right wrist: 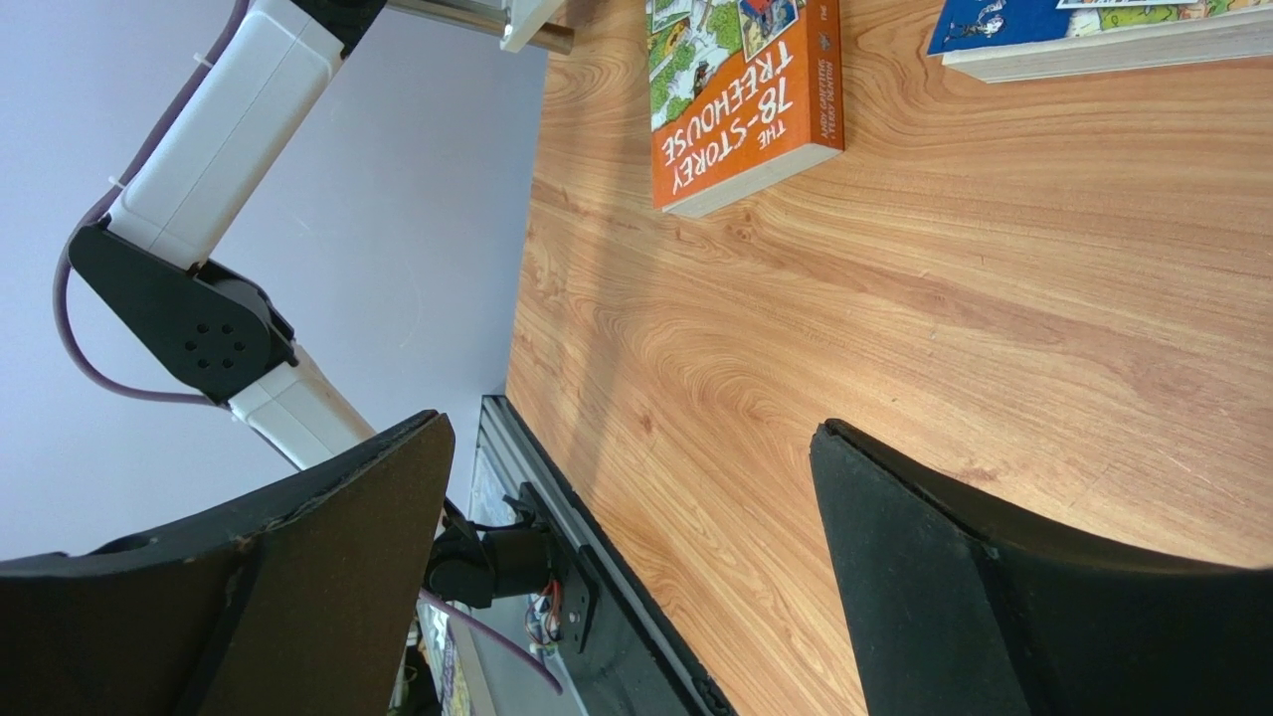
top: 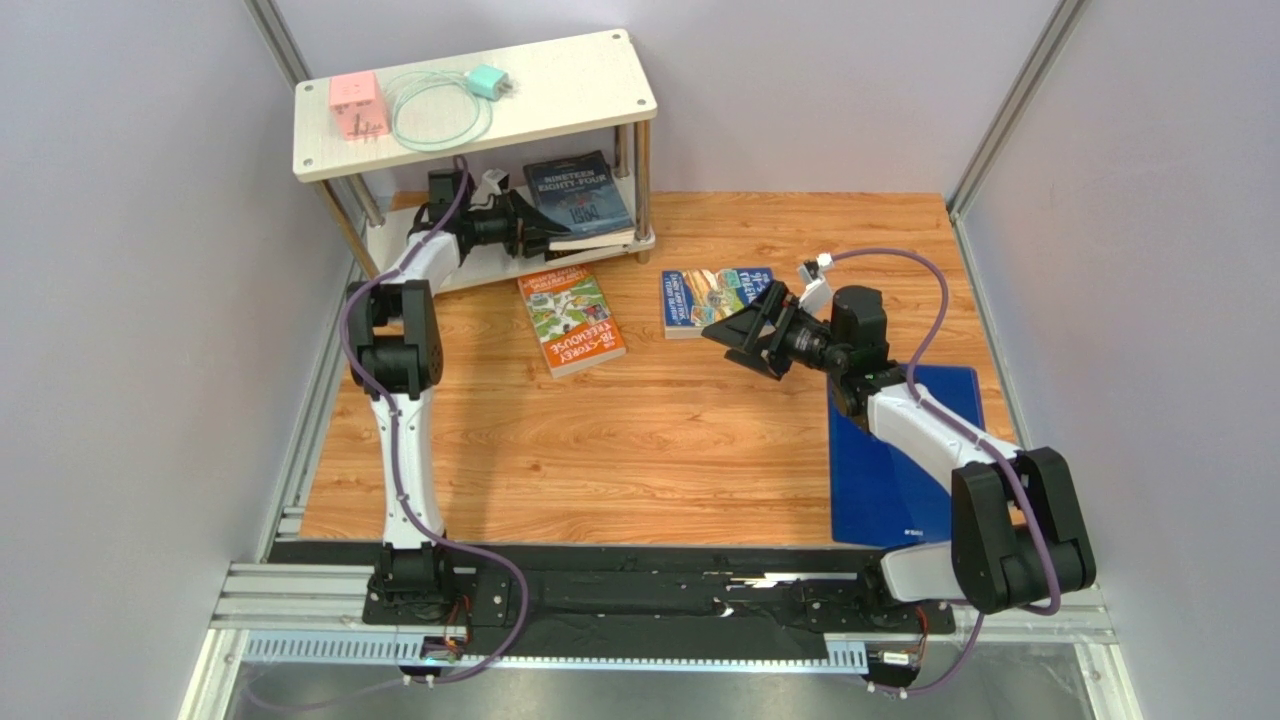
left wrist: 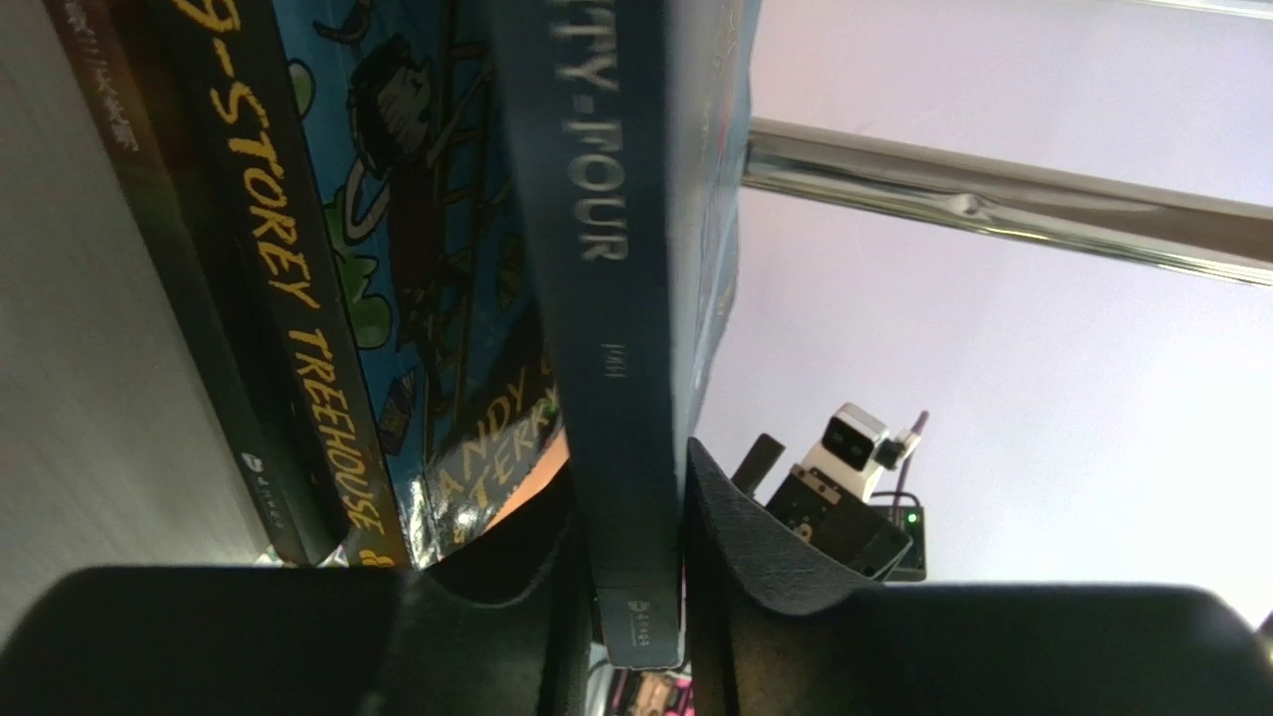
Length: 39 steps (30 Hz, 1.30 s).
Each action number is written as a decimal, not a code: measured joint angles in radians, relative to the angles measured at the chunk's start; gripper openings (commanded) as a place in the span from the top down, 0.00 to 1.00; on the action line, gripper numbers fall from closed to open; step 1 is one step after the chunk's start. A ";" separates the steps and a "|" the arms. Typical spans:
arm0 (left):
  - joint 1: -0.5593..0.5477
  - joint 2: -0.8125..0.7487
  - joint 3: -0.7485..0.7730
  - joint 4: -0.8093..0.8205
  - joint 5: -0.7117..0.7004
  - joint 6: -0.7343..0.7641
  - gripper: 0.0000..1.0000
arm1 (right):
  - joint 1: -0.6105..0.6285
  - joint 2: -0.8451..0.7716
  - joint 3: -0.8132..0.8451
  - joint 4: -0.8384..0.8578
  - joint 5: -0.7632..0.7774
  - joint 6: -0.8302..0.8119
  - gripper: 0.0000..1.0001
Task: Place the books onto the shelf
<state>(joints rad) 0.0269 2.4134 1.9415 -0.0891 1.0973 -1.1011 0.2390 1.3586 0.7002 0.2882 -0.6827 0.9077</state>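
Two books lie flat on the table and a third is in hand. We see the left gripper reaching under the top board of the shelf. Its fingers are pinched narrowly on the foot of the slate blue book, which leans over the lower tier. Just beside that gripper, the yellow-black book already sits on the tier. We judge that the placing step is in hand. Next, the fingers need to part and back straight out without dragging the book or tipping its neighbour. The right gripper hovers with its jaws spread wide, holding nothing. The bright blue book lies just ahead of it, and the orange book farther ahead.
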 measured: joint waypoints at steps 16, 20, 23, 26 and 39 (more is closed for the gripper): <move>0.000 -0.012 0.132 -0.378 -0.117 0.273 0.25 | 0.000 0.000 -0.031 0.002 0.000 0.000 0.04; 0.000 -0.064 0.101 -0.443 -0.202 0.312 0.25 | 0.000 0.000 -0.035 0.010 0.000 0.001 0.04; 0.001 -0.117 0.058 -0.490 -0.279 0.344 0.25 | 0.000 0.000 -0.041 0.021 -0.001 0.002 0.04; 0.001 -0.181 -0.015 -0.515 -0.352 0.373 0.25 | 0.000 0.000 -0.047 0.023 -0.001 0.003 0.03; -0.069 -0.619 -0.526 -0.504 -0.620 0.484 0.32 | 0.000 0.032 -0.039 -0.010 0.027 -0.039 0.02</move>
<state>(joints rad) -0.0425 1.7943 1.4155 -0.5930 0.4770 -0.6174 0.2386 1.3903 0.6617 0.2787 -0.6556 0.8692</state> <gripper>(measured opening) 0.729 0.976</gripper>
